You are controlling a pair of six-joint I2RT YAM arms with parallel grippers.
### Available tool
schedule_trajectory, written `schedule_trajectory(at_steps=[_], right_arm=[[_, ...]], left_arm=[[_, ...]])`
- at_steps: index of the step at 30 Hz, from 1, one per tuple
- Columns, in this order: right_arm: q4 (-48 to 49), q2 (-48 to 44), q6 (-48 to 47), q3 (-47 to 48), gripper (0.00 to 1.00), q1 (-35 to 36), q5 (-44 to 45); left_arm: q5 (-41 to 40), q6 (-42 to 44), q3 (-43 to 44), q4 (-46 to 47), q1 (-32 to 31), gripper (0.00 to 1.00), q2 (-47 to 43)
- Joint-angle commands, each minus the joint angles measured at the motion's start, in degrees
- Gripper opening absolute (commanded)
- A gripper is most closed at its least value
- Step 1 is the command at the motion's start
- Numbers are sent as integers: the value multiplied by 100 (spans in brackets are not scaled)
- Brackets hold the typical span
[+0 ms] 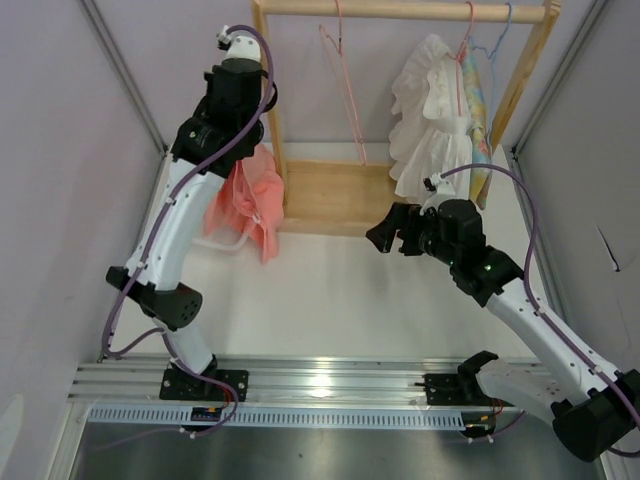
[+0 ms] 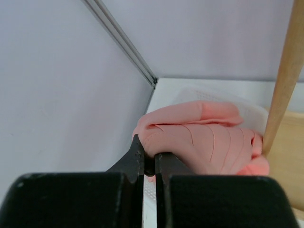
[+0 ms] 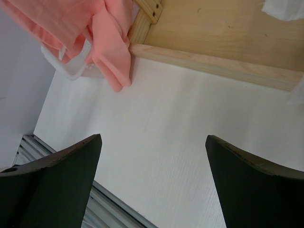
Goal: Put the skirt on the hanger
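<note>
The salmon-pink pleated skirt hangs bunched from my left gripper, raised beside the left post of the wooden rack. In the left wrist view the gripper is shut on a fold of the skirt. The thin pink hanger hangs bare from the rack's top rod, left of centre. My right gripper is open and empty over the table in front of the rack base. In the right wrist view its fingers are spread wide, with the skirt at the upper left.
The wooden rack has a top rod, a left post and a base board. A white ruffled garment and a pastel garment hang on the right. A white mesh tray lies under the skirt.
</note>
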Motion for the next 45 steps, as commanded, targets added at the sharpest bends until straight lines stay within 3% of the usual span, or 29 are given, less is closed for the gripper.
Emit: schedule_trajectory(at_steps=[1, 7, 10, 16, 20, 24, 26, 32, 38, 45], right_arm=[[399, 162, 13, 293, 99, -3, -229], [523, 233, -66, 346, 99, 68, -317], [575, 251, -83, 364, 100, 146, -334], [593, 137, -22, 416, 97, 612, -185], [584, -30, 136, 408, 94, 990, 43], [523, -267, 303, 373, 93, 1289, 140], [540, -399, 408, 355, 93, 1481, 175], [628, -531, 655, 171, 93, 2131, 684], [883, -373, 945, -40, 93, 2686, 1395], [1155, 48, 1015, 100, 92, 3328, 2038]], left_arm=[[-527, 516, 389, 841, -51, 0, -558], [-747, 1210, 547, 1754, -288, 0, -997], [-1072, 1879, 530, 2370, -797, 0, -1068], [-1730, 2434, 486, 2777, -1843, 0, -971], [-2136, 2425, -21, 2978, -2414, 0, -1155], [-2601, 3502, -612, 4345, -2853, 0, -1279], [-2733, 3664, -797, 4586, -3065, 0, -1296], [-2971, 3261, -1359, 4456, -3355, 0, -1384], [-3112, 2443, -1869, 3832, -3628, 0, -1463], [-2989, 1478, -1879, 2771, -3760, 0, -1279]])
